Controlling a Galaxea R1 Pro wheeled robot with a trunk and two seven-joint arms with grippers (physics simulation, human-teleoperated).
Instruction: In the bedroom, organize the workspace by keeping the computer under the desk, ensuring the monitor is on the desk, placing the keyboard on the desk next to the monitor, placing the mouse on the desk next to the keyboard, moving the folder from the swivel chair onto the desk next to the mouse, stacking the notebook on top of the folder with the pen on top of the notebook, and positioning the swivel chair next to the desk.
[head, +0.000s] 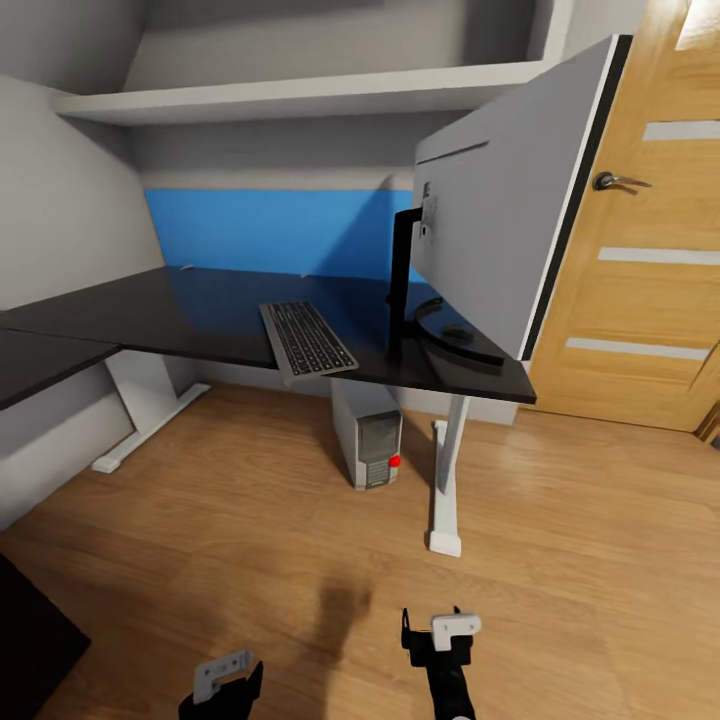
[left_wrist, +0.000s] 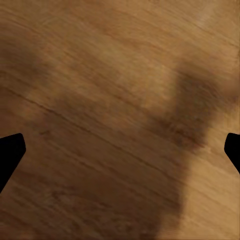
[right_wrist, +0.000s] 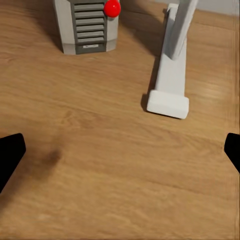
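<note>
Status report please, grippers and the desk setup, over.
Left gripper and right gripper open, empty, over bare floor. Computer under desk; keyboard, monitor, mouse on it. Nothing blocking.

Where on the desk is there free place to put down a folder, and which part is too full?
The desk is bare from the keyboard out to the wall corner, and along the blue back panel behind the keyboard. It is crowded at the door end, where the monitor, its curved foot and the mouse sit close together.
</note>
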